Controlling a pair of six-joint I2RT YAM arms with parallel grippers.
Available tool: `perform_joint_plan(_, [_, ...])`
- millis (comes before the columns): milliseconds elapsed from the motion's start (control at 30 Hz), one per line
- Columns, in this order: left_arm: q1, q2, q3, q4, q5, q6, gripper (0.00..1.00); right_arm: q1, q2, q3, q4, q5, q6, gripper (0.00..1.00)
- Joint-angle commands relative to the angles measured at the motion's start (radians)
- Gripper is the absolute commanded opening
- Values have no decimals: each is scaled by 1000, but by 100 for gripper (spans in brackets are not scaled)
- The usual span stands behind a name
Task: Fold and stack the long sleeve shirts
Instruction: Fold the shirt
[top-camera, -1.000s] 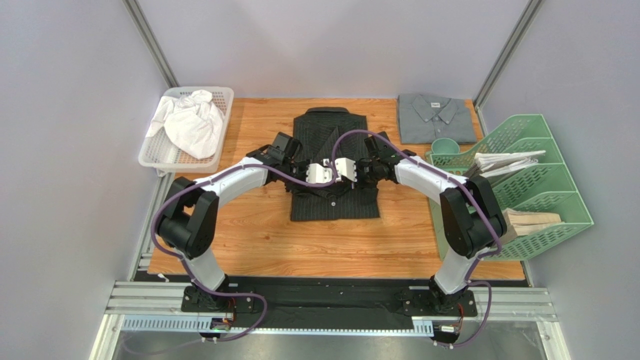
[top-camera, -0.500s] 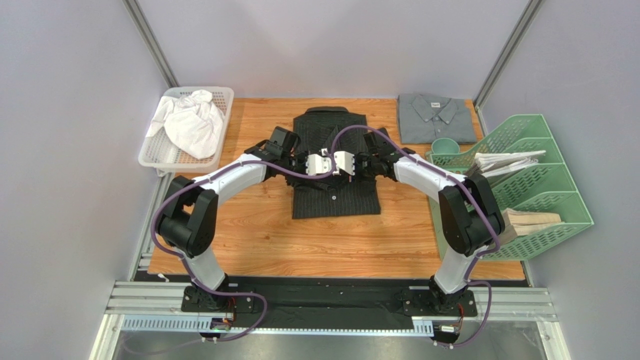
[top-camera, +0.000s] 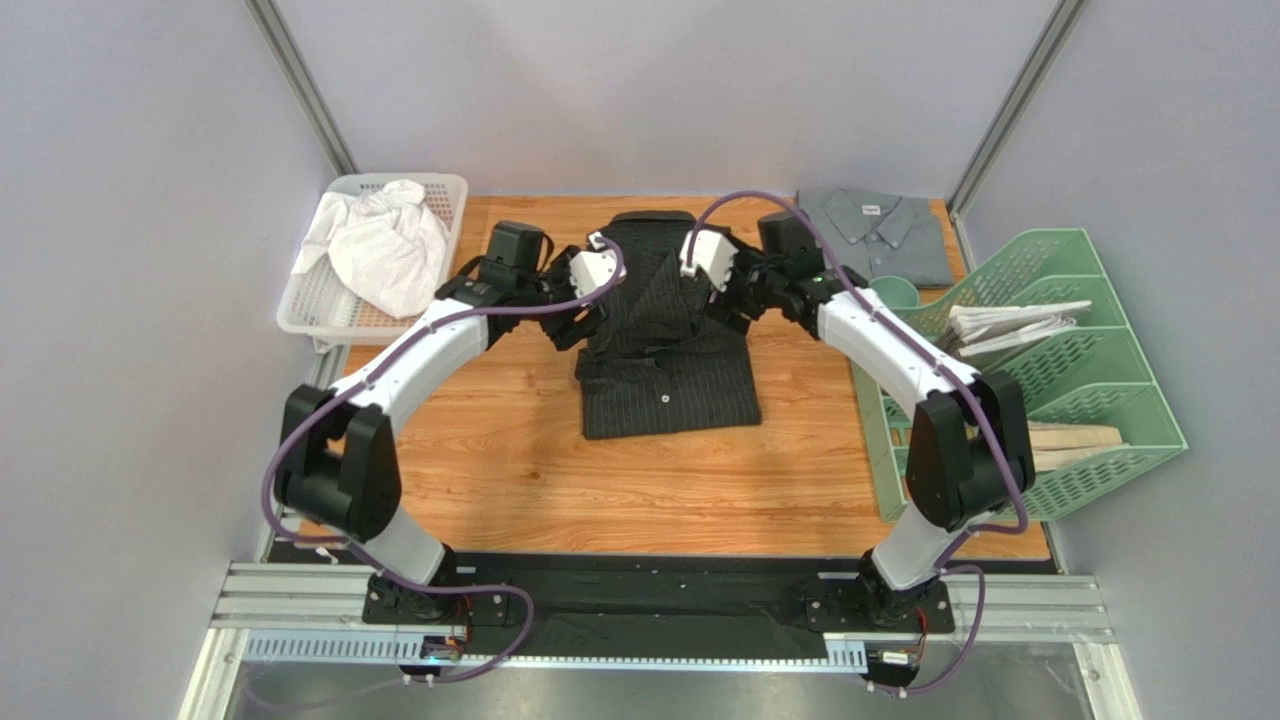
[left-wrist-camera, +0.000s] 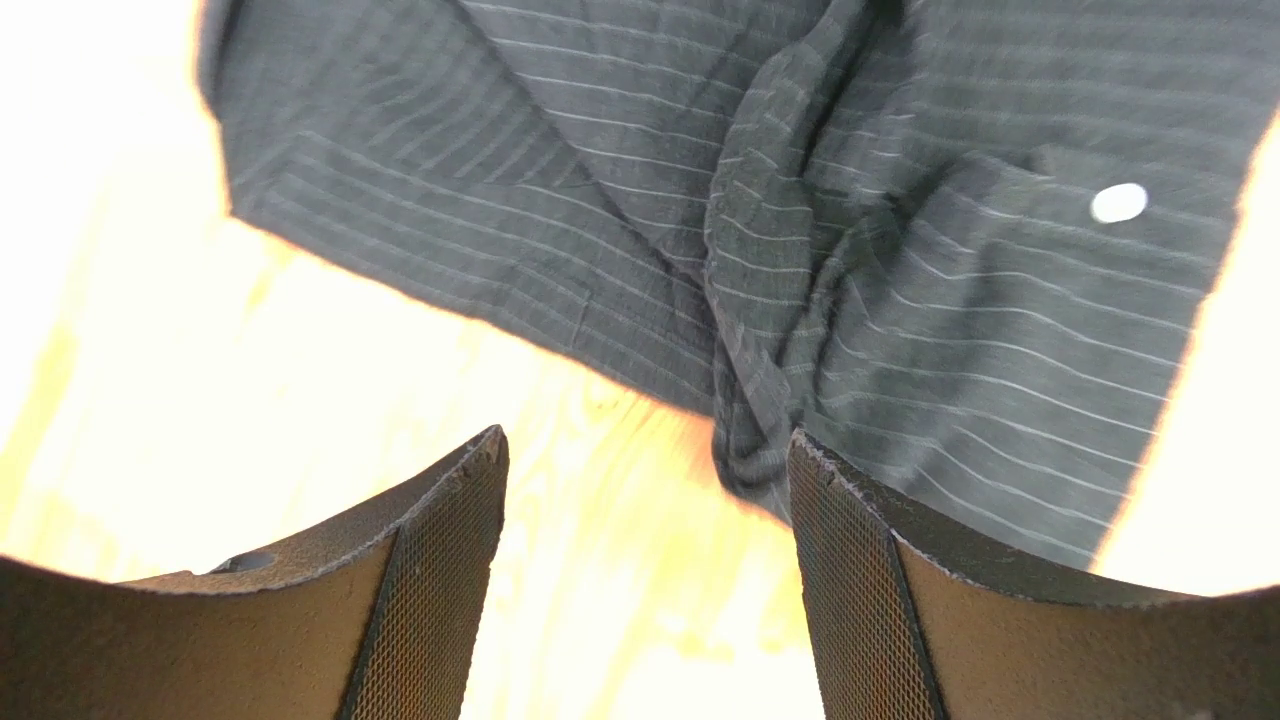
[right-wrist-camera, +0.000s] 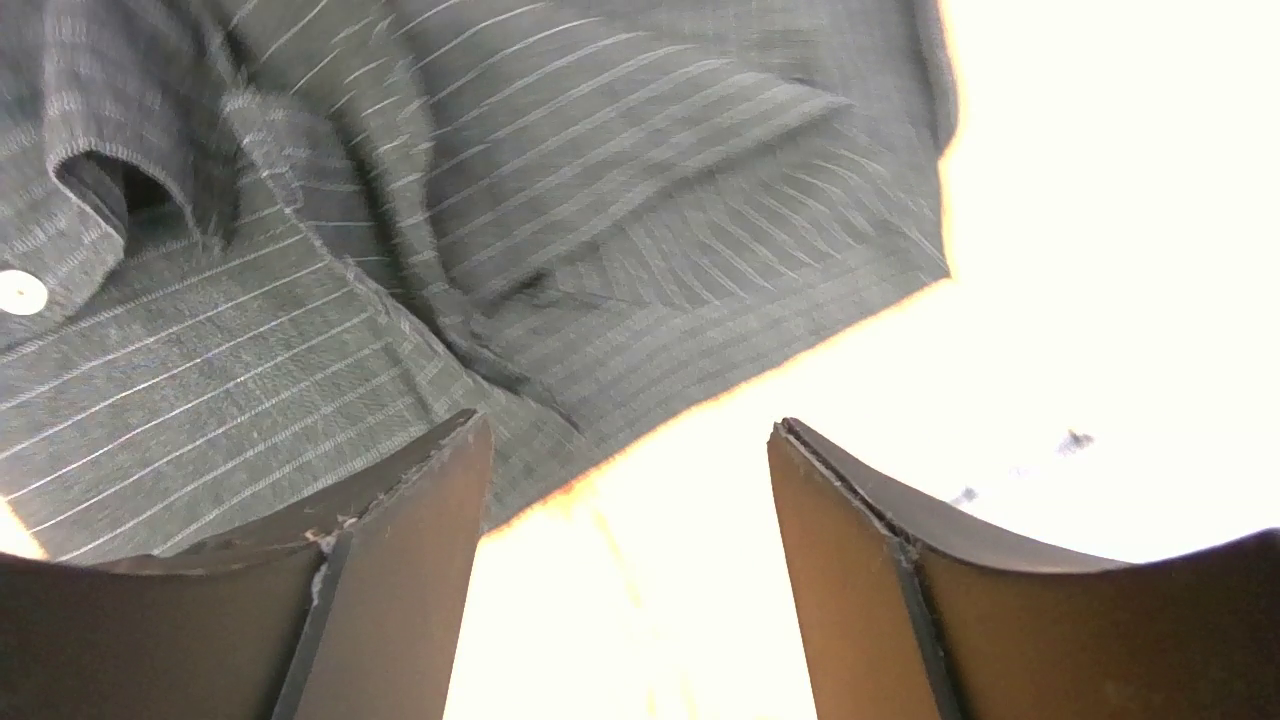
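Note:
The black pinstriped long sleeve shirt (top-camera: 669, 368) lies in the middle of the table, its far half rumpled into folds (left-wrist-camera: 781, 270) and a white button (left-wrist-camera: 1120, 201) showing. The grey long sleeve shirt (top-camera: 876, 228) lies folded at the back right. My left gripper (top-camera: 609, 270) hovers over the black shirt's far left edge, open, nothing between its fingers (left-wrist-camera: 646, 510). My right gripper (top-camera: 699, 258) is over the far right edge, also open and empty (right-wrist-camera: 628, 495). In both wrist views the cloth (right-wrist-camera: 451, 225) lies just beyond the fingertips, over bare wood.
A white basket (top-camera: 443, 188) with a crumpled white cloth (top-camera: 379, 248) stands at the back left. A green file rack (top-camera: 1104, 405) holding papers lines the right edge, with a green cup (top-camera: 890, 291) beside the grey shirt.
Both grippers were shut together over the black shirt's middle. They have lifted, spread apart and opened, letting the cloth go.

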Motion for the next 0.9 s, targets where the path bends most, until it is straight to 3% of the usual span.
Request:
perform_joint_plan(0, [0,-99,27,-161,181,-70,71,-39,-72,106,-248,-93,168,59])
perform_joint_plan(100, [-10,-57,70,-227,246,-90,66,-41,-35,134,-382,-158,271,41])
perform_joint_plan(200, [-19,44,160,-296,306,-64,60,-45,31,172,-453,-216,380,32])
perform_joint_plan(433, [-61,273,314,-437,340,83,64,-110,224,284,-483,-374,605,29])
perform_joint_plan(667, [-115,368,357,-399,204,117,59,-159,400,356,-467,-451,733,27])
perform_joint_plan(733, [-130,381,364,-379,184,119,52,-166,437,360,-459,-448,748,27])
perform_joint_plan(767, [-134,381,368,-353,167,111,39,-168,445,360,-459,-448,753,27])
perform_joint_plan(833, [-148,375,377,-323,154,97,30,-171,465,358,-457,-446,765,27])
perform_joint_plan(867, [-151,373,383,-295,148,91,19,-171,467,353,-456,-443,767,27])
